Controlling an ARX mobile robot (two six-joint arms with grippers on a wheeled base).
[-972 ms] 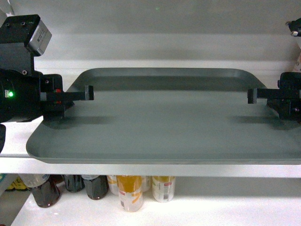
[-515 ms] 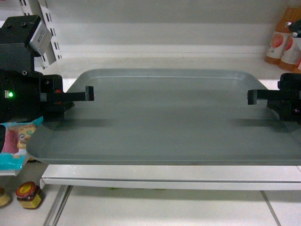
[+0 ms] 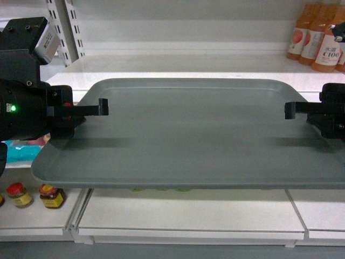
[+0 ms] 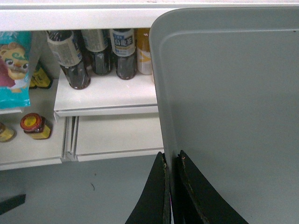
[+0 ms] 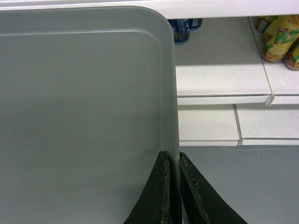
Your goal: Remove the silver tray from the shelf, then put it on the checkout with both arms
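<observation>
Both pincers pinch the silver tray [image 3: 188, 135]: the left gripper [image 4: 171, 186] clamps its left rim, and the right gripper [image 5: 173, 191] clamps its right rim. It hangs flat in the air, out past the shelf [image 3: 183, 208], with bottles [image 4: 93, 51] lower down. To carry it well, I think both arms should move together, slow and level, toward the checkout.

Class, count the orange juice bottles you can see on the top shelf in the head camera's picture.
4, all at the upper right: one, the next, the labelled one, and one at the edge. More may be cut off.
</observation>
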